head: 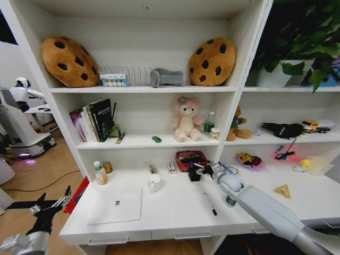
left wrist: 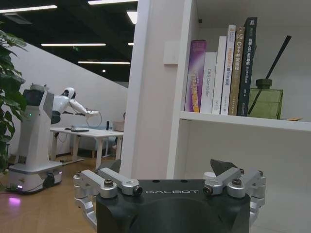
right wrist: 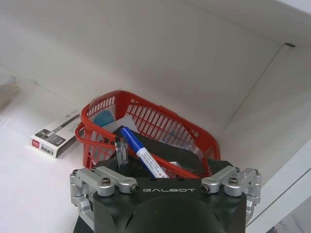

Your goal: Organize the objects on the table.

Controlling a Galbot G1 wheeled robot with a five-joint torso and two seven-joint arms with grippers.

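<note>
Blue marker (right wrist: pixel 140 150) lower end behind right claw's (right wrist: pixel 146 167) housing; basket (right wrist: pixel 160 121) contents unclear.

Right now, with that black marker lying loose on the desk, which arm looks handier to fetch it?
Probably the right. Its tool is stretched over the desk at the red basket, close to the black marker. The left tool hangs off the desk's left end, beyond the laptop.

Right arm (head: pixel 276 215) stretched forward and inward across the desk, wrist level, right gripper (head: pixel 195 171) at the back, fingers spread wide apart. Left arm (head: pixel 24 245) low, off the desk's left end; left gripper (head: pixel 53 204) points forward, fingers parted, holding nothing.
</note>
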